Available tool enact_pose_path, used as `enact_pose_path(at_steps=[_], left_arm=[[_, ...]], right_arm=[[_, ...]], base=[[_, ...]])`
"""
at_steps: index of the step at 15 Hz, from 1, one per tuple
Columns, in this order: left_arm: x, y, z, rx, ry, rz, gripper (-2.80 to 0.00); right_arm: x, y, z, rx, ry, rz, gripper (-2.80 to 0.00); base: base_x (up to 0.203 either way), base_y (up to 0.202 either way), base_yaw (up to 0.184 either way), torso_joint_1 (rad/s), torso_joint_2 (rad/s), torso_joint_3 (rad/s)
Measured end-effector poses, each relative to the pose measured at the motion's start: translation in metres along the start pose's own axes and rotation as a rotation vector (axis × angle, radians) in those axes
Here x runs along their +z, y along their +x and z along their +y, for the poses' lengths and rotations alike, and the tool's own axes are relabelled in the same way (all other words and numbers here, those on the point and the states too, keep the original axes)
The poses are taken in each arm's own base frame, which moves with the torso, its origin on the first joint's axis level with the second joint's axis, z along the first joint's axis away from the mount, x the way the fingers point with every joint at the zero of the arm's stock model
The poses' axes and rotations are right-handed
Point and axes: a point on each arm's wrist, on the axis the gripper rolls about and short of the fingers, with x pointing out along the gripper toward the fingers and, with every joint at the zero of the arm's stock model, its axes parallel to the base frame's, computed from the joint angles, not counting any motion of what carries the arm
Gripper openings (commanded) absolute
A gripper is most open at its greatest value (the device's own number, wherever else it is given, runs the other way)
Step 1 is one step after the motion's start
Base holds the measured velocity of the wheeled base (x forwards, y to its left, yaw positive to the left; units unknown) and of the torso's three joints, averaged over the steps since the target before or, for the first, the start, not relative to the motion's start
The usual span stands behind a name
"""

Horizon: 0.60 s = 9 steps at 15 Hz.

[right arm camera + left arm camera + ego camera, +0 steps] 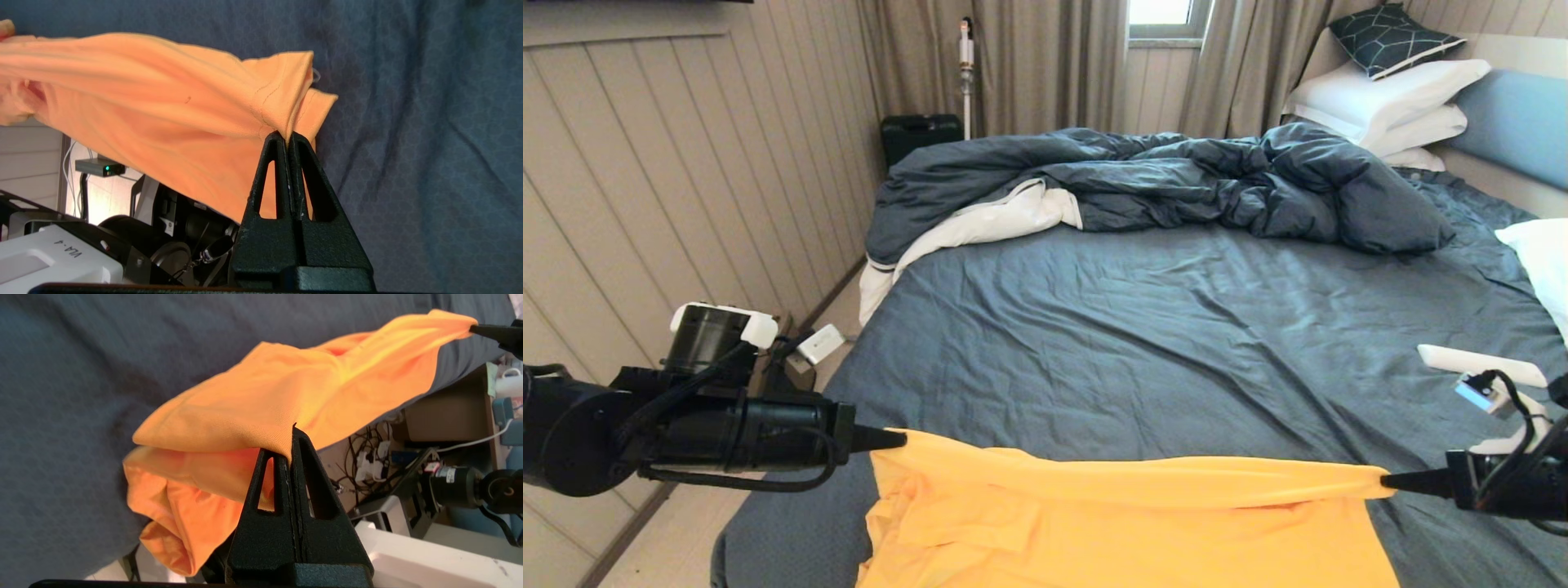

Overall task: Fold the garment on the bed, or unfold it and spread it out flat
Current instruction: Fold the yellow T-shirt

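Observation:
The yellow garment (1127, 514) hangs stretched between my two grippers over the near edge of the bed (1143, 343). My left gripper (900, 440) is shut on its left corner, and my right gripper (1387, 482) is shut on its right corner. Its upper edge runs taut between them and the rest droops toward me. In the left wrist view the cloth (261, 404) is pinched at the gripper (291, 441). In the right wrist view a hemmed corner (282, 94) is pinched at the gripper (288, 139). No lettering or graphic shows.
A rumpled dark-blue duvet (1160, 184) with white lining lies across the far half of the bed. White pillows (1388, 102) stack at the far right by the light-blue headboard (1515, 122). A panelled wall (686, 163) runs along the left.

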Motion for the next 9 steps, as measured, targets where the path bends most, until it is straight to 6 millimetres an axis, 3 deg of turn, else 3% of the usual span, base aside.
enact_pose_path(at_steps=[4,5,9], left_arm=[[-0.007,0.006,0.006,-0.008,-0.025,0.032,-2.80],[-0.009,0.007,0.008,-0.008,-0.027,0.034,0.00],[-0.015,0.009,0.010,-0.008,-0.034,0.042,0.00]], right_arm=[[-0.004,0.005,-0.003,0.007,0.011,0.023,-2.80],[-0.005,0.007,-0.004,0.008,0.014,0.029,0.00],[-0.008,0.011,-0.007,0.004,-0.004,0.020,0.00]], base=[[0.000,0.000,0.000,0.000,0.00,0.000],[0.000,0.000,0.000,0.000,0.00,0.000],[0.000,0.000,0.000,0.000,0.00,0.000]])
